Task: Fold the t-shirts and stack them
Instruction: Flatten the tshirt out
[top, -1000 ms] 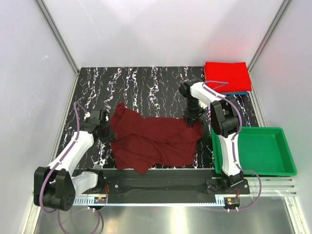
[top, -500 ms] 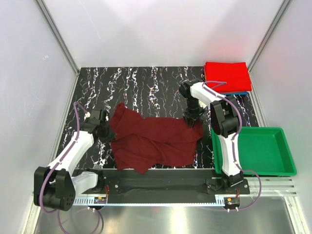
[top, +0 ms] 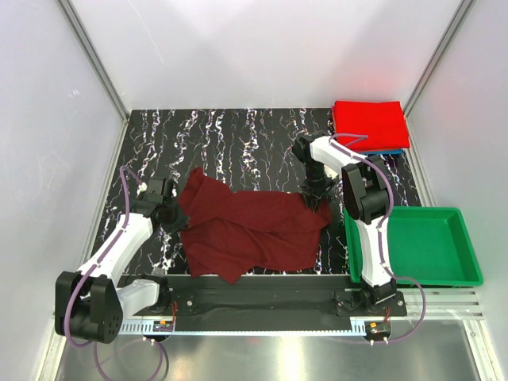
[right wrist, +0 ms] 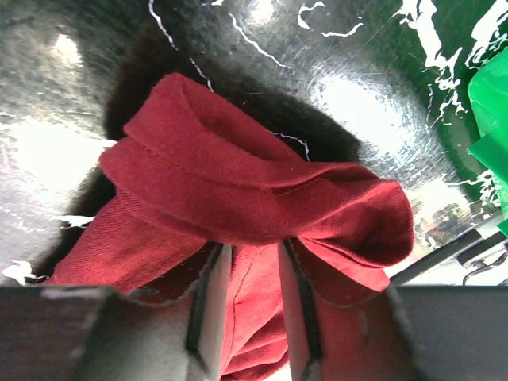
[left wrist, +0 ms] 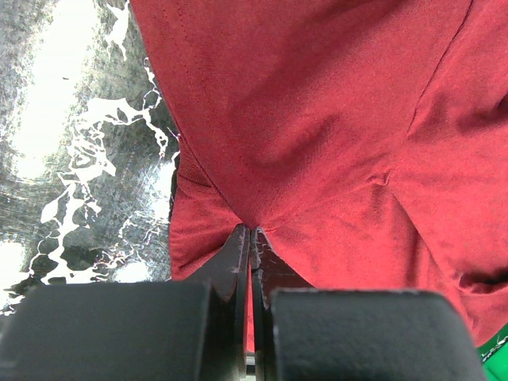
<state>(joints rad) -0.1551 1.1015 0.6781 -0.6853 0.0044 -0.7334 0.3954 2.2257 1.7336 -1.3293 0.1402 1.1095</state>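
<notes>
A dark maroon t-shirt (top: 246, 230) lies crumpled on the black marbled table (top: 238, 143), between the two arms. My left gripper (top: 176, 216) is shut on its left edge; in the left wrist view the fingertips (left wrist: 252, 234) pinch a pucker of the cloth (left wrist: 317, 119). My right gripper (top: 317, 198) holds the shirt's right corner; in the right wrist view its narrowly parted jaws (right wrist: 254, 250) have cloth between them and a fold (right wrist: 238, 190) bunched over the tips. A folded bright red t-shirt (top: 369, 123) lies at the back right on a blue one, seen as a thin edge (top: 389, 151).
A green plastic tray (top: 468, 262) stands at the right front, close to the right arm; its corner shows in the right wrist view (right wrist: 492, 95). White walls enclose the table at the back and both sides. A metal rail runs along the near edge.
My right gripper has shifted slightly right and nearer with the shirt's corner. The left arm and the shirt's body have not visibly moved.
</notes>
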